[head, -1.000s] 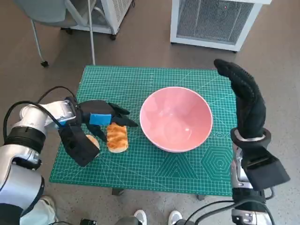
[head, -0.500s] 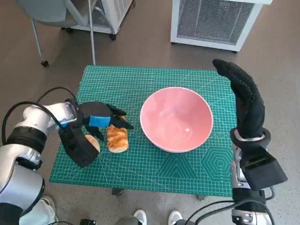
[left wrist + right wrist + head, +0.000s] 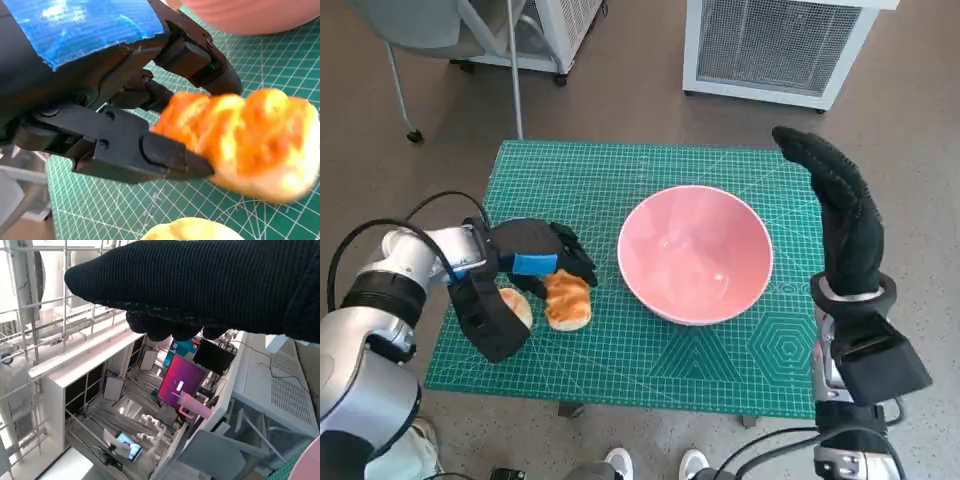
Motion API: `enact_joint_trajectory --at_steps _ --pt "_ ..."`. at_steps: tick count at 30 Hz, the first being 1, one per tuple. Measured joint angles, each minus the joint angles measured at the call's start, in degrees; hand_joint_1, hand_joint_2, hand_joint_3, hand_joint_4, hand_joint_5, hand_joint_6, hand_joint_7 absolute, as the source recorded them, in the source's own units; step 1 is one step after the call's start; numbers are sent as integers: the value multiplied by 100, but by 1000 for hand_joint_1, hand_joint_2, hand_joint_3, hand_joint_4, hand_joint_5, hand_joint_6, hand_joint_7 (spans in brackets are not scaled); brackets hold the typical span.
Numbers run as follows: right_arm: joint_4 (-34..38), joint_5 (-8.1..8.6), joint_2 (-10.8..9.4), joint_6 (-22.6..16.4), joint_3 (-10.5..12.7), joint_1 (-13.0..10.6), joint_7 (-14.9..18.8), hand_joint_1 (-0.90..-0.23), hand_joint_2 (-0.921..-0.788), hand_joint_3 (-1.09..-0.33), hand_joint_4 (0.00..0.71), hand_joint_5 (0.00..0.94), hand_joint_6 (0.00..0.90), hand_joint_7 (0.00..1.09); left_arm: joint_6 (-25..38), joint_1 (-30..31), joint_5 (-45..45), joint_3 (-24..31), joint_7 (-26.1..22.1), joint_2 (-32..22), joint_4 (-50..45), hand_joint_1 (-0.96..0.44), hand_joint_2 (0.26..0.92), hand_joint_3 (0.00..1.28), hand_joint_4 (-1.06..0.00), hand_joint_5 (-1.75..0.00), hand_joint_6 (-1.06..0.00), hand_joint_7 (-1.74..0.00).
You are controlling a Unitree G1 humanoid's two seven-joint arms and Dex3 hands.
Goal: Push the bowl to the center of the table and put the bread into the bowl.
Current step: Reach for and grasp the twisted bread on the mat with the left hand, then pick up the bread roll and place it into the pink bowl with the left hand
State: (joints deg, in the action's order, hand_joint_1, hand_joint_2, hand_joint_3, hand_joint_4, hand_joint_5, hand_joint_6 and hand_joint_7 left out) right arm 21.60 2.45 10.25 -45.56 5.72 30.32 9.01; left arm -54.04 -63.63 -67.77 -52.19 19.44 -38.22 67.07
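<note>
Left wrist view: bread (image 3: 250, 140) between fingers (image 3: 150, 152).

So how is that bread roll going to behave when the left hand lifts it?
The roll looks puffy and glazed, so probably soft and light; it may dent under the black fingers closing on it. The left hand covers only one end, so it could sag or twist free. Its knobbly shape makes rolling unlikely.

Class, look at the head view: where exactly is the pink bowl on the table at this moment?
The pink bowl sits on the green mat, slightly right of its middle, between the bread at the left hand and the raised right hand.
</note>
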Motion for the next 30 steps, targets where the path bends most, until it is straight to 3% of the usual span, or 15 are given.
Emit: enact_joint_trajectory --at_steps 1,3,4,7,8,9,11,13,19,20,21,23,25,27,30 --pt "13 3 0 -2 -1 1 1 -671 -921 -830 257 4 -1 652 -10 -9 0 -8 15 -6 -1 -302 800 314 -546 -1627 -657 -1287" --pt "46 6 0 -6 -2 3 3 -672 -921 -830 257 4 -1 652 -35 -19 -2 -21 17 -18 -4 -343 742 428 -558 -1685 -655 -1320" --pt "71 8 0 -10 -3 5 4 -675 -921 -830 257 4 -1 652 -45 -19 -2 -25 17 -27 -6 -351 801 318 -606 -1707 -656 -1297" --pt "124 11 0 -17 -8 8 5 -678 -921 -830 258 4 -1 652 -64 -19 -1 -27 10 -55 -16 -364 879 162 -641 -1733 -671 -1262" --pt "137 11 -1 -21 -10 12 5 -679 -921 -830 258 5 -1 652 -68 -17 -1 -27 10 -69 -27 -365 864 203 -636 -1736 -657 -1284" --pt "160 10 -1 -34 -13 22 4 -680 -921 -829 259 5 -1 652 -68 -16 -3 -30 13 -89 -46 -370 797 354 -628 -1740 -624 -1351" --pt "197 9 -3 -56 -17 40 4 -681 -921 -829 260 5 -1 652 -60 -16 -9 -37 40 -117 -76 -179 835 258 -646 -1743 -688 -1544" --pt "227 8 -6 -81 -20 54 4 -681 -921 -829 262 6 -1 652 -55 -11 -20 -55 109 -153 -106 -288 886 171 -657 -1745 -661 -1383" --pt "309 8 -8 -165 -22 74 4 -684 -921 -829 264 7 -1 654 -67 13 -20 -70 239 -215 -110 -360 915 103 -612 -1746 -663 -1273" --pt "322 8 -8 -175 -22 76 5 -684 -921 -828 264 7 -1 654 -71 14 -21 -73 265 -221 -108 -363 877 195 -612 -1746 -640 -1311" --pt "336 8 -8 -186 -22 78 5 -684 -921 -828 264 8 -1 654 -81 14 -21 -73 289 -227 -104 -375 767 437 -614 -1746 -597 -1416" --pt "365 10 -8 -215 -23 87 6 -683 -921 -828 265 8 -1 655 -97 14 -15 -69 321 -243 -99 -386 673 610 -623 -1746 -597 -1454" --pt "391 10 -8 -240 -23 99 8 -681 -921 -828 265 8 -1 655 -128 12 7 -52 320 -269 -98 -197 776 373 -657 -1537 -639 -1208" --pt "411 11 -8 -250 -22 112 12 -679 -921 -829 265 8 -1 655 -214 11 49 5 299 -312 -99 -81 861 176 -701 -1360 -659 -1079" --pt "430 14 -8 -258 -22 124 16 -679 -921 -828 265 8 -1 652 -363 -1 177 136 204 -386 -100 -27 901 93 -698 -1154 -657 -1176"
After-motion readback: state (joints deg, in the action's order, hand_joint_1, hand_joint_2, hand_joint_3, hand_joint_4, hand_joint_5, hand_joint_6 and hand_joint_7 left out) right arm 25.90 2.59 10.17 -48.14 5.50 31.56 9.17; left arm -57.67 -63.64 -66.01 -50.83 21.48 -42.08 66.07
